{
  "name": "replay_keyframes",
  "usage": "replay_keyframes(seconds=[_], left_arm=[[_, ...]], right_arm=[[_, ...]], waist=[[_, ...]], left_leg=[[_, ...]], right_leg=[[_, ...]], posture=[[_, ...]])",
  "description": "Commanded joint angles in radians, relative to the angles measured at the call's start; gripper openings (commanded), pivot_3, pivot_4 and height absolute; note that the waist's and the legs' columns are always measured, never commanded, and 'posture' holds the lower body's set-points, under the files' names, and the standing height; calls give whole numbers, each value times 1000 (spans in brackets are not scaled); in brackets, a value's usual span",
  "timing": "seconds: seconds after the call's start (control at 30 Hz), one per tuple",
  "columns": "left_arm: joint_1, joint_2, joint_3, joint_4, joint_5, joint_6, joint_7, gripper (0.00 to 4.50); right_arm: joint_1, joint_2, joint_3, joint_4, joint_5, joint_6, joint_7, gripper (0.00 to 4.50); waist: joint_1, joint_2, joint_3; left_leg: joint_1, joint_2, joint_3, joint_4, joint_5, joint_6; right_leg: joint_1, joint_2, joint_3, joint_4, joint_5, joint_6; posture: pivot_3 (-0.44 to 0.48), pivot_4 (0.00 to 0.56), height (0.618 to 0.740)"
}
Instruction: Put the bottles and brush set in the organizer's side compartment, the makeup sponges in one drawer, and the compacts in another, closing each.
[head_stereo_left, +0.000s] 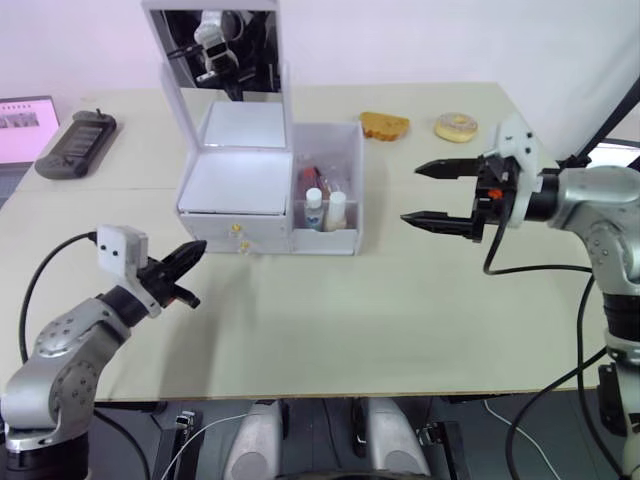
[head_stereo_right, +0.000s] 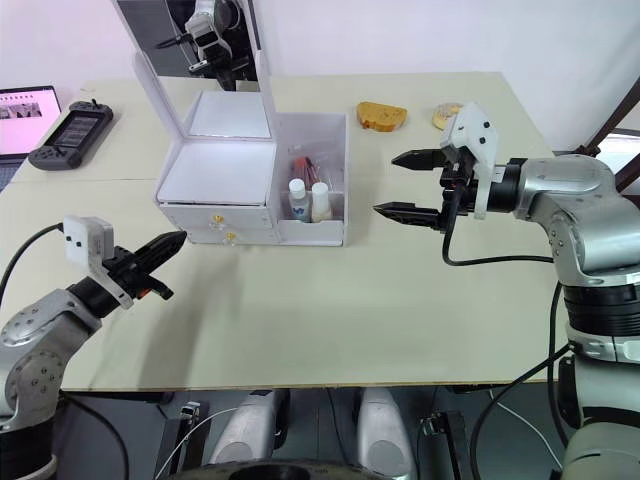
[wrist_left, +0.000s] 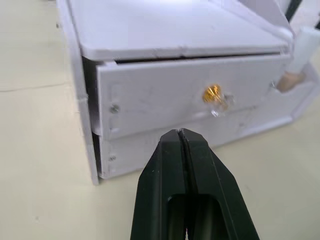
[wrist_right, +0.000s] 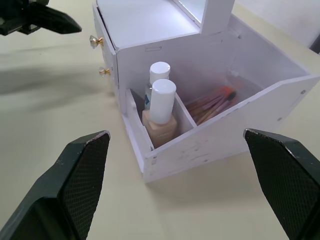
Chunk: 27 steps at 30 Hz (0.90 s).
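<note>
Organizer (head_stereo_left: 250, 190) with bottles (wrist_right: 161, 107) inside, left pincer (head_stereo_left: 190, 258) pressed together, right pincer (head_stereo_left: 432, 192) spread wide.

Organizer (head_stereo_right: 215, 185) drawers shut, bottles (head_stereo_right: 308, 200) in side compartment — right claw (head_stereo_right: 405, 184) spread

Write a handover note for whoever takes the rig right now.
Left gripper: jaws shut, empty, in front of the organizer drawers.
Right gripper: jaws wide open, empty, hovering right of the side compartment.
Done: two bottles and the brush set sit in the side compartment. Both drawers look closed or nearly so; upper drawer shows a thin gap at its top edge.
Left: drawer contents cannot be seen; confirm sponges and compacts are inside, check the drawers are fully shut.
</note>
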<state>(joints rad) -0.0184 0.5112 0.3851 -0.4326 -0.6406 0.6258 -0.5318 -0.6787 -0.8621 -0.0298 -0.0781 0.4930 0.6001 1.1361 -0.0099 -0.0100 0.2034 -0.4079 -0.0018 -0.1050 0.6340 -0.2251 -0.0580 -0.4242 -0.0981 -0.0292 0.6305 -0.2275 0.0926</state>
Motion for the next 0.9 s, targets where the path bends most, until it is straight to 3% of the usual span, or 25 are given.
replay_keyframes(seconds=[0.03, 0.27, 0.53, 0.73, 0.9], left_arm=[[-42, -1, -37, 15, 30, -32, 18, 13], [-127, 5, -89, 126, 78, -79, -2, 13], [-99, 63, -71, 101, 49, -45, -42, 13], [-4, 178, 35, 73, 21, -12, -96, 13], [87, 276, 159, 128, 81, -104, -165, 13]], right_arm=[[-37, -2, -13, -9, -1, -20, 4, 4500], [-20, -12, -25, -9, -15, -36, -10, 4500], [66, -43, -71, -25, -2, -31, -7, 4500], [151, -33, -158, 45, 42, -52, 14, 4500], [277, -16, -218, 195, -48, -285, 1, 4500]], waist=[[-1, 0, 0], [0, 0, 0], [-1, 0, 0], [-5, 0, 0], [-1, 0, 0]], left_leg=[[0, 0, 0, 0, 0, 0], [0, 0, 0, -1, 0, 0], [0, 0, 0, -1, 0, 0], [0, 0, 0, -3, 0, 0], [0, 0, 1, -2, 0, 0]], right_leg=[[0, 0, 0, 0, 0, 0], [0, 1, 0, 0, 2, -3], [0, 1, 0, 0, 2, -3], [-1, 1, 1, 0, 2, -3], [-1, 1, 1, -1, 2, -3]], posture=[[0, 150, 740], [0, 150, 740], [0, 150, 740], [0, 150, 740], [0, 150, 740]])
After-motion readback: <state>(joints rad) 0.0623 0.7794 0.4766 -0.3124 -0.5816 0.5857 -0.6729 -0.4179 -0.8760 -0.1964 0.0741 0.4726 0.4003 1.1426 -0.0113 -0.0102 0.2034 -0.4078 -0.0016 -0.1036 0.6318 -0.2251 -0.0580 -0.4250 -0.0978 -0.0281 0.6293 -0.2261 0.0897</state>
